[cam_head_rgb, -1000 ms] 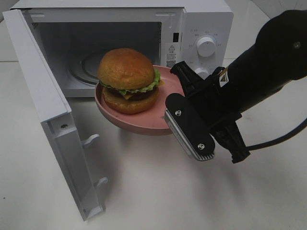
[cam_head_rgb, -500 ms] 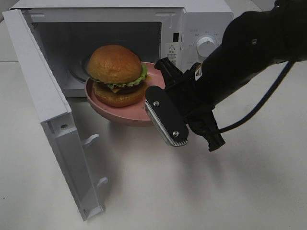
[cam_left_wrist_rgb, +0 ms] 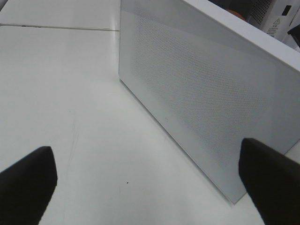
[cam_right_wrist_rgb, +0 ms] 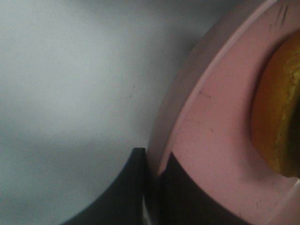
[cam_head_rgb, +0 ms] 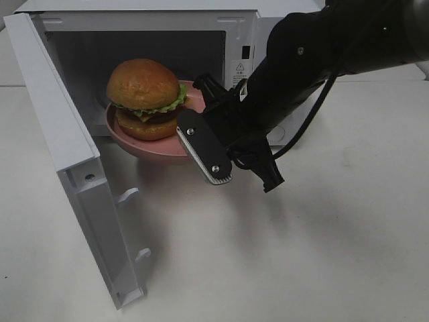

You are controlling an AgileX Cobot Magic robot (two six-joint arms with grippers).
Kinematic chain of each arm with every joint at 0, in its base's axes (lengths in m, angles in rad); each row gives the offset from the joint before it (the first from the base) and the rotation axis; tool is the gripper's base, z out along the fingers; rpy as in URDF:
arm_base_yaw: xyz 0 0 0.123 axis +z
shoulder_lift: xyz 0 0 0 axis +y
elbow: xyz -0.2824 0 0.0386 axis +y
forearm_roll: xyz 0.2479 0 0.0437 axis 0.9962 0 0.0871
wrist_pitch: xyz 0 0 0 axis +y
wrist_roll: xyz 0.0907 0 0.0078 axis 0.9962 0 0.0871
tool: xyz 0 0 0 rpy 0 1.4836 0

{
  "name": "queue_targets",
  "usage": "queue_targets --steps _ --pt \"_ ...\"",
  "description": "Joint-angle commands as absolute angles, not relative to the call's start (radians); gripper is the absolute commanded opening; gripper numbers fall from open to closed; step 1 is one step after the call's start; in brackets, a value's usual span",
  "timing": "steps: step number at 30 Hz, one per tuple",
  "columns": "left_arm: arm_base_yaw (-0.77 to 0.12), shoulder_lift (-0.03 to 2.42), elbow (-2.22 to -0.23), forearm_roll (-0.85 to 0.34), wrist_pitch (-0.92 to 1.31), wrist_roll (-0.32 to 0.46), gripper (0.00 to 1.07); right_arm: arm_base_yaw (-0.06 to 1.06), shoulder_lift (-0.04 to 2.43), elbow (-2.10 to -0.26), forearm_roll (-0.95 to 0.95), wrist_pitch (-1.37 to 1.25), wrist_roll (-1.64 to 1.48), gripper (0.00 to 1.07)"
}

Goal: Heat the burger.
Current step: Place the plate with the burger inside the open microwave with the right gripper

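Black right pincer [cam_head_rgb: 194, 111] is clenched tight on the edge of the pink plate [cam_head_rgb: 144, 144]. In the right wrist view you can see the plate's thin edge stuck between the two dark fingers [cam_right_wrist_rgb: 136, 187]. I think it grabs the edge because the plate is flat and wide, and the edge is the only bit thin enough to pinch. It also keeps the pincer off the food.

The burger [cam_head_rgb: 142, 87] sits in the middle of the plate, standing up straight, with its shiny brown bun on top and green lettuce poking out. Holding the plate flat keeps the burger from sliding off.

The plate is right at the mouth of the white microwave [cam_head_rgb: 281, 27], part way inside. I cannot tell if it rests on the floor of the microwave yet. The door [cam_head_rgb: 53, 134] stands wide open to the left, so there is room to get in. I think the plate needs to go deeper before it can be let go.

The left pincer [cam_left_wrist_rgb: 149, 183] is spread wide and holds nothing. It waits low over the white table [cam_left_wrist_rgb: 56, 93], near the outside of the open door, out of the way.
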State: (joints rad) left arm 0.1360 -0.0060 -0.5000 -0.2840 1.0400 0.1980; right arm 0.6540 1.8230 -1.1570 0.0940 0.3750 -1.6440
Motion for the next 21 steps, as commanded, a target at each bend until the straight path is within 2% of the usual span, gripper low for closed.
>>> queue_targets --steps 1,21 --pt "0.14 -0.013 -0.497 -0.29 1.037 0.2 0.98 0.655 1.832 -1.201 0.073 0.34 -1.612 0.0" --pt "0.14 -0.013 -0.497 -0.29 1.037 0.2 0.98 0.655 2.012 -1.499 -0.048 0.464 -1.391 0.0"
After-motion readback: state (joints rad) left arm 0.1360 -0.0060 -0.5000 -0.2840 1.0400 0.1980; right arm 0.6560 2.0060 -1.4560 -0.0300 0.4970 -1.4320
